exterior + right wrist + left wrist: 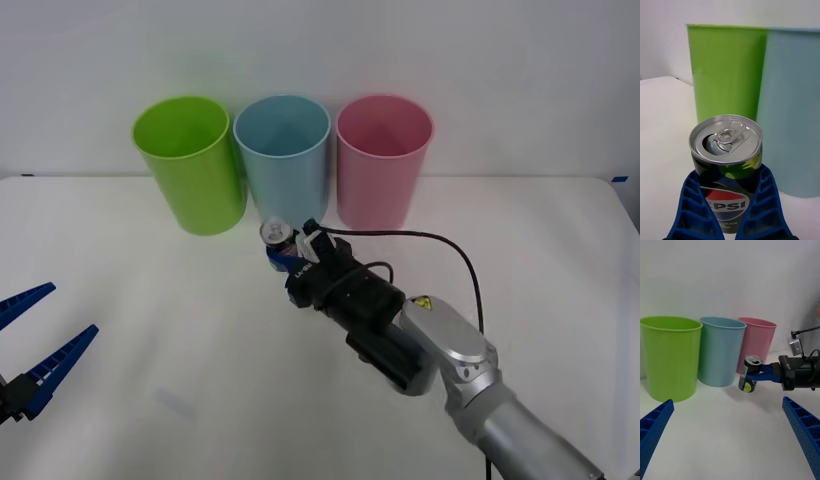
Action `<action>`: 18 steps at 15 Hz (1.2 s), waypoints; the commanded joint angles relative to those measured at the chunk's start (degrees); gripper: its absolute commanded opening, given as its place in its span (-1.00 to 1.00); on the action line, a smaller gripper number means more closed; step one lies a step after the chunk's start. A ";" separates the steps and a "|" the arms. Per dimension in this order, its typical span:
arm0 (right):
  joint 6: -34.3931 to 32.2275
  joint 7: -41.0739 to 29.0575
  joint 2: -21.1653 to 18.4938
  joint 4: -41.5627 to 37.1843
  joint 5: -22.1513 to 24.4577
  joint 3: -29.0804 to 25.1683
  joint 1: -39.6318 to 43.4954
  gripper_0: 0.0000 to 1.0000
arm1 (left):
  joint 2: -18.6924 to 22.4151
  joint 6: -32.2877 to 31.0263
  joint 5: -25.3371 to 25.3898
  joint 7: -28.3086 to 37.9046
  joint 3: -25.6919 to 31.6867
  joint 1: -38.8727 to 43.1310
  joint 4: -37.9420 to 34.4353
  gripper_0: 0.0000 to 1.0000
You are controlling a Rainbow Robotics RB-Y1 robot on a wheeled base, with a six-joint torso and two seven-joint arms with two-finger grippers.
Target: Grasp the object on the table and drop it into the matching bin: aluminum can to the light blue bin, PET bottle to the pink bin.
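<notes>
The aluminum can [277, 240], dark with a silver pull-tab top, is gripped around its body by my right gripper [287, 256]. It sits just in front of the light blue bin [290, 190], well below the bin's rim. In the right wrist view the blue fingers [696, 202] clamp both sides of the can [728, 150], with the light blue bin [793, 112] close behind. In the left wrist view the can [749, 377] leans slightly. The pink bin [380, 190] stands to the right of the light blue one. My left gripper [72, 310] hovers open at the table's left edge.
A lime green bin [200, 190] stands left of the light blue bin, the three in a row at the back of the white table [150, 400]. A black cable loops over the right wrist. The white wall rises behind the bins.
</notes>
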 commanded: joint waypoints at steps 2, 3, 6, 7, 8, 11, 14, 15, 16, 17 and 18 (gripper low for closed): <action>1.67 -4.54 -4.49 -9.96 -0.49 1.38 4.16 -1.00 | 0.00 0.00 0.00 0.00 0.00 0.00 0.00 1.00; 1.67 -6.03 -5.29 -11.72 -0.32 1.47 4.86 -1.00 | 0.00 0.00 0.00 0.00 0.00 0.00 0.00 1.00; 1.67 -12.01 -8.71 -19.28 -0.23 1.38 7.50 -1.00 | 0.00 0.00 0.00 0.00 0.00 0.00 0.00 1.00; 1.76 -13.77 -9.59 -21.56 -0.14 1.38 8.20 -1.00 | 0.00 0.00 0.00 0.00 0.00 0.00 0.00 1.00; 1.76 -15.44 -10.30 -23.67 0.04 1.03 8.56 -1.00 | 0.00 0.00 0.00 0.00 0.00 0.00 0.00 1.00; 1.93 -19.75 -10.82 -27.98 0.39 -0.29 8.91 -1.00 | 0.00 0.00 0.00 0.00 0.00 0.00 0.00 1.00; 2.81 -21.24 -10.82 -31.41 1.00 -1.26 8.56 -1.00 | 0.00 0.00 0.00 0.00 0.00 0.00 0.00 1.00; 2.99 -21.59 -10.82 -31.85 1.00 -1.34 8.03 -1.00 | 0.00 0.00 0.00 0.00 0.00 0.00 0.00 1.00; 3.16 -21.94 -10.82 -32.20 1.00 -1.26 7.15 -1.00 | 0.00 0.00 0.00 0.00 0.00 0.00 0.00 1.00; 3.43 -22.38 -10.82 -32.29 1.00 -1.34 6.18 -1.00 | 0.00 0.00 0.00 0.00 0.00 0.00 0.00 1.00; 3.69 -22.73 -10.82 -32.20 1.00 -1.43 5.22 -1.00 | 0.00 0.00 0.00 0.00 0.00 0.00 0.00 1.00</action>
